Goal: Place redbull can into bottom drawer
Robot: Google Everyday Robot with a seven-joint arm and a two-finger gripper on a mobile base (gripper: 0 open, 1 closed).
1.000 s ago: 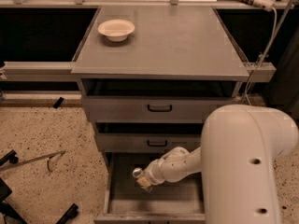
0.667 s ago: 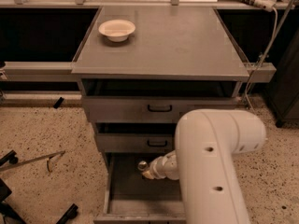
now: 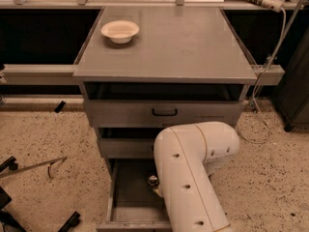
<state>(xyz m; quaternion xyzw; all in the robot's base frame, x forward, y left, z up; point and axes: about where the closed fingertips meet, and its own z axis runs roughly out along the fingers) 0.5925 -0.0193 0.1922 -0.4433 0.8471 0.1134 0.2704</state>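
Inside the bottom drawer (image 3: 128, 190), the can (image 3: 153, 181) showed at the arm's (image 3: 193, 178) left edge. The arm hid most of the tool (image 3: 156, 191), so I couldn't tell its grip state. Best move: lower to the floor, release, lift straight out, clear of the middle drawer (image 3: 125, 148).

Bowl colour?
Cream; the bowl shows best in camera view. The gripper is down in the bottom drawer, behind the arm.
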